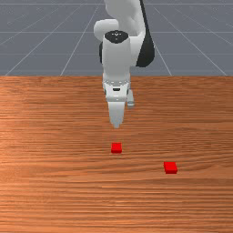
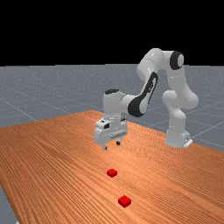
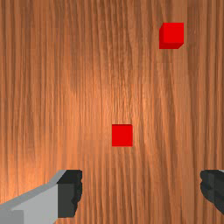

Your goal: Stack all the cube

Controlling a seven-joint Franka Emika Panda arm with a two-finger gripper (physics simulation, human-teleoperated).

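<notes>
"Which step are you on?"

"You're at the start, by the look of it: the two red cubes both lie on the table [image 1: 54, 191], well apart, and neither is stacked. Your first job is to pick one up."

"What does your gripper [image 2: 111, 145] have?"

"Nothing. Its fingers [image 3: 70, 192] stand wide apart, with no cube between them, and you have it up above the wood."

"Which cube should you go for?"

"I'd have you take the closer cube [image 1: 116, 148]. In the front view it lies right below the fingertips. The other cube [image 1: 170, 167] is farther out, toward the front view's right, so it can serve as your base."

"What does your next move call for?"

"Go straight down, because you are already over the closer cube. Its sides look about square to your grip, so you probably need little or no turn. Lower with the fingers spread, and close only once the cube is between them."

"And what might catch you out?"

"Coming down off-centre. You could land a fingertip on the top, or nudge the cube askew. After the lift, you carry it over the other one and set it down flat."
</notes>
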